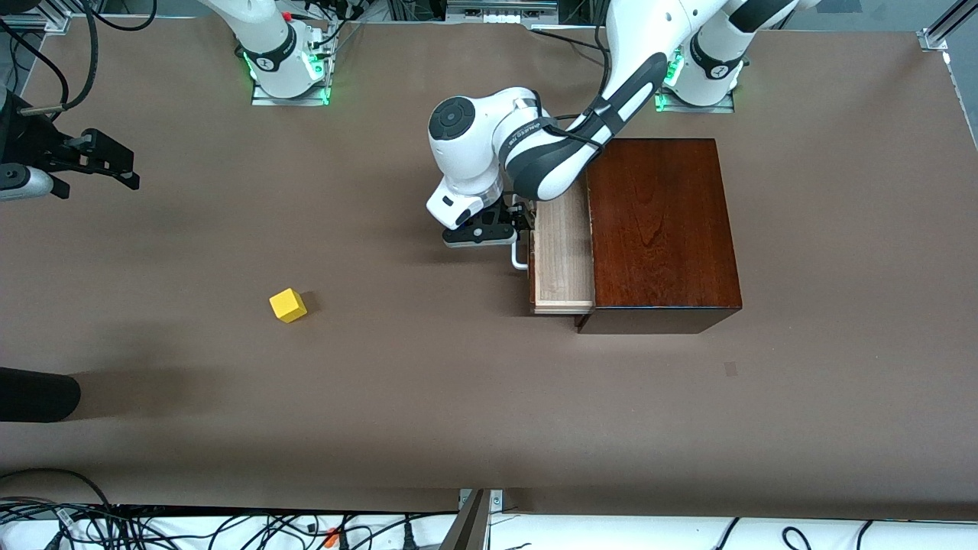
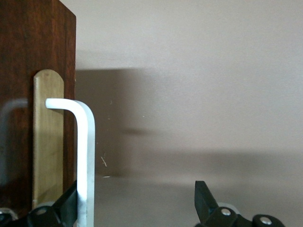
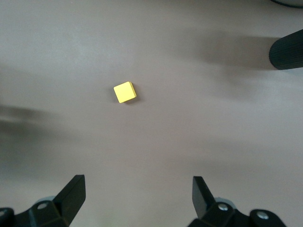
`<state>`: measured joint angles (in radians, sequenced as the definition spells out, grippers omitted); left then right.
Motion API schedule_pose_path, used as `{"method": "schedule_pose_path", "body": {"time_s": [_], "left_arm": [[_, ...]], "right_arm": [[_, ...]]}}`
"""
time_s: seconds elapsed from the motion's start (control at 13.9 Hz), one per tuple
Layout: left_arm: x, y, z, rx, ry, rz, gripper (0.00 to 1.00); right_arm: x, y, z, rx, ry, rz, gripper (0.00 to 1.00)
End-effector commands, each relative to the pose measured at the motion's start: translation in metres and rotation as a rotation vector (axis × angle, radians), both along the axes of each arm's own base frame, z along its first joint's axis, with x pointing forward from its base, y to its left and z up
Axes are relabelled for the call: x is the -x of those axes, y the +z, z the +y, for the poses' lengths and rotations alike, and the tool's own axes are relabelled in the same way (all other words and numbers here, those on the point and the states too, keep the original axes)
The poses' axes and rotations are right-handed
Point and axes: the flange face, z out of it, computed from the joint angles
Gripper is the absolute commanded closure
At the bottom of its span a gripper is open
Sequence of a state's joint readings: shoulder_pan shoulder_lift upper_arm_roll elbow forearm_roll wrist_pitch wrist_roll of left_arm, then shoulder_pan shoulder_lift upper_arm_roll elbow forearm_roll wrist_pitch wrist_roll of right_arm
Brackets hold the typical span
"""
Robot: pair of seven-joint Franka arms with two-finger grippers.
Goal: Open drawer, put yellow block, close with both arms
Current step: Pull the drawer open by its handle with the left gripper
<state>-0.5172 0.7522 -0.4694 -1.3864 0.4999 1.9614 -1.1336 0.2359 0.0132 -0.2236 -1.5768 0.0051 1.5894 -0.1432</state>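
Note:
The drawer [image 1: 563, 252] stands partly pulled out of the dark mahogany box [image 1: 661, 229], toward the right arm's end of the table, with its pale tray showing. My left gripper [image 1: 513, 227] is at the drawer's white handle [image 1: 519, 258]. In the left wrist view the gripper [image 2: 137, 197] is open. One finger [image 2: 70, 204] sits between the handle bar [image 2: 86, 156] and the drawer front [image 2: 19, 94], while the other stands well clear. The yellow block [image 1: 288, 305] lies on the table. My right gripper [image 1: 131, 171] hangs open, high over the table; its wrist view shows the block [image 3: 125, 91] below its jaws [image 3: 138, 188].
A dark rounded object [image 1: 38, 393] [image 3: 289, 49] reaches in over the table's edge at the right arm's end, nearer to the front camera than the block. Brown tabletop [image 1: 428, 382] lies bare between the block and the drawer. Cables run along the near edge.

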Motion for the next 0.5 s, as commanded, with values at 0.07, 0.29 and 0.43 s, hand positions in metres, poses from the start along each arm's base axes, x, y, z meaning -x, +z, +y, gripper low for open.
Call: {"method": "schedule_pose_path", "body": {"time_s": [0.07, 0.29, 0.43], "left_arm": [[0.015, 0.009, -0.044, 0.097, 0.018, 0.012, 0.0], [0.019, 0.005, -0.057, 0.113, 0.026, 0.013, 0.0], [0.019, 0.002, -0.058, 0.112, 0.029, 0.016, 0.0]], "right_arm": [[0.001, 0.002, -0.003, -0.001, -0.011, -0.007, 0.0], [0.001, 0.002, -0.003, -0.001, -0.011, -0.007, 0.0], [0.001, 0.002, -0.003, -0.001, -0.011, -0.007, 0.0]]}}
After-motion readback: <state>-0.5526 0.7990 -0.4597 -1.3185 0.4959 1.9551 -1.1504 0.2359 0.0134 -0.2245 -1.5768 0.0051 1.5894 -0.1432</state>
